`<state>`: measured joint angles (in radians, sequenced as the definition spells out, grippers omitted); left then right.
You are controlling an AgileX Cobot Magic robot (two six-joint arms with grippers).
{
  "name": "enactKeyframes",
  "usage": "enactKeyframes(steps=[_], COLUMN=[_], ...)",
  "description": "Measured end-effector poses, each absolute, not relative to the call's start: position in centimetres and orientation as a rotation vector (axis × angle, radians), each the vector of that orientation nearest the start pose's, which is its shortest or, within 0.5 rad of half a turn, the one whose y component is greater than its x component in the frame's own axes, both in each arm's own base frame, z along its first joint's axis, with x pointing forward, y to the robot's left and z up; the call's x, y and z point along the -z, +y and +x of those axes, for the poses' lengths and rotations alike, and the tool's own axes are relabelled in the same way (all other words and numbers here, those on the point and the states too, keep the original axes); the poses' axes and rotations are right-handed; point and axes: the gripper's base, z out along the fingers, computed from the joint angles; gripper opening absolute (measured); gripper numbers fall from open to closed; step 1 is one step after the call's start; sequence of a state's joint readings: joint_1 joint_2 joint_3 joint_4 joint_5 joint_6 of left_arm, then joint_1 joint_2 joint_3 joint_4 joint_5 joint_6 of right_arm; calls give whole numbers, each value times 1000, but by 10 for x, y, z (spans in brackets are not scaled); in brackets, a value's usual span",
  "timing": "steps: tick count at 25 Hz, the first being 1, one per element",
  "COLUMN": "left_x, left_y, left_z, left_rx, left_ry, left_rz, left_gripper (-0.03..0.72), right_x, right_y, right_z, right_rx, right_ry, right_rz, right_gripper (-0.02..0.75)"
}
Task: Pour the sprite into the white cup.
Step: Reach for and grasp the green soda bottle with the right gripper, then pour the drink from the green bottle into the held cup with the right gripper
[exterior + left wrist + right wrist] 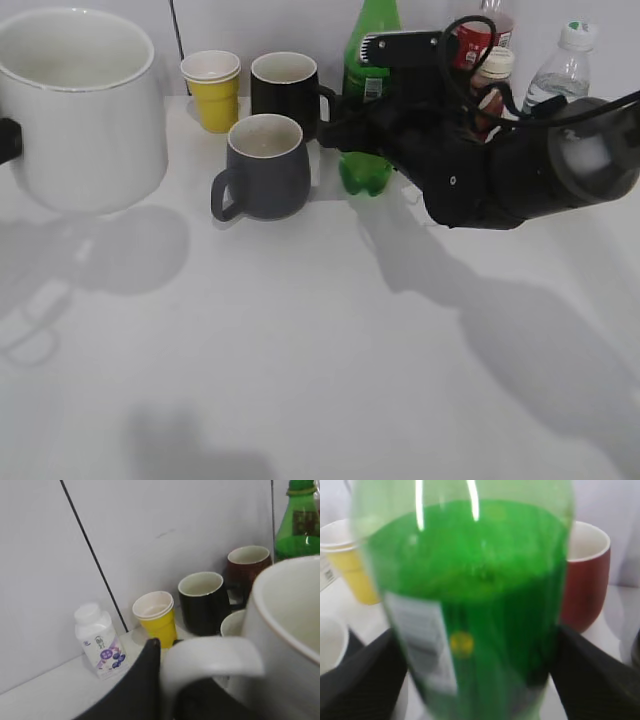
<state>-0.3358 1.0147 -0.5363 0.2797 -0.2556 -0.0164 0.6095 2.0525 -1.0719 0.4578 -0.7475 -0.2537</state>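
- The sprite stands upright at the back of the tabletop, just right of a black mug and behind the grey mug.
- The right tool has a finger on each side of the bottle's lower body; in the right wrist view the fingers press its green wall, so it looks clenched on the sprite.
- The white cup sits far left, near the camera, its handle grasped by the left tool.
- A yellow paper cup, red mug and other bottles crowd close.
- Risk, as I judge it: lifting the tall bottle could clip the neighbouring mugs, or the low grip could let it tip.
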Motion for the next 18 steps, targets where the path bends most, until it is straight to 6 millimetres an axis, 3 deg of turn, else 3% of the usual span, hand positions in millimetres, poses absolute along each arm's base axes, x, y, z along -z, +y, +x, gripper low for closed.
enactKeyframes(steps=[2,4,7,10,13,18], left_x=[-293,-292,-291,-289,-282,-274], left_y=[-76,-75,-75,-77,-86,-97], left_z=[199,198,198,199,201,202], left_rx=[104,93,88,95,120,176], left_ry=[1643,1661,1669,1675,1697,1738], left_rz=[567,579,583,594,628,641], left_gripper=[40,40,40,40,40,40], right_x=[-160,-167,-194,-242,-276,-284], right_y=[221,221,220,220,227,245], right_z=[362,357,346,331,312,290], right_rx=[-208,-179,-170,-150,-95,86], right_ry=[1761,1789,1797,1659,1465,1183], right_rz=[-292,-375,-503,-666,-883,-1259], right_gripper=[419,419,419,419,419,419])
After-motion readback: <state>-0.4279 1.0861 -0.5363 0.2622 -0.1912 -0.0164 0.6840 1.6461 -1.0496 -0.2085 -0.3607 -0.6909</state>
